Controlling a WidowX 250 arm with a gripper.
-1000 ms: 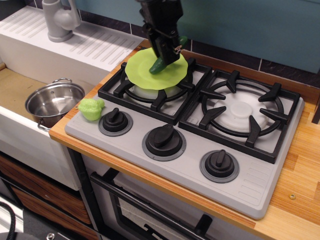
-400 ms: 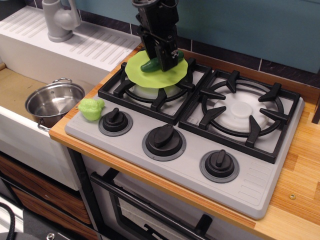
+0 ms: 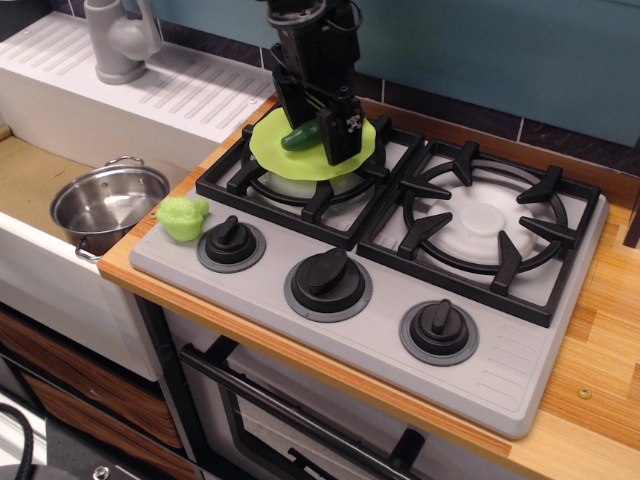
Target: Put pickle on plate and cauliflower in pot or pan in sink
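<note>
The dark green pickle [image 3: 300, 136] lies flat on the lime-green plate [image 3: 268, 152], which rests on the back left burner grate. My gripper [image 3: 316, 124] stands right over the plate with its fingers spread, one on each side of the pickle; it looks open. The pale lime-green cauliflower [image 3: 182, 217] sits at the stove's front left corner, next to the left knob. The steel pot [image 3: 108, 204] stands in the sink [image 3: 28, 176], to the left of the cauliflower and lower down.
The stove has two black burner grates [image 3: 487, 226] and three knobs [image 3: 328, 277] along the front. A grey tap [image 3: 118, 40] and a ribbed drainboard [image 3: 190, 90] are behind the sink. A wooden counter [image 3: 610, 330] lies on the right.
My gripper lowered the tilted pickle onto the plate, shifted slightly left, and its fingers spread apart. The pickle now lies flat on the plate.
</note>
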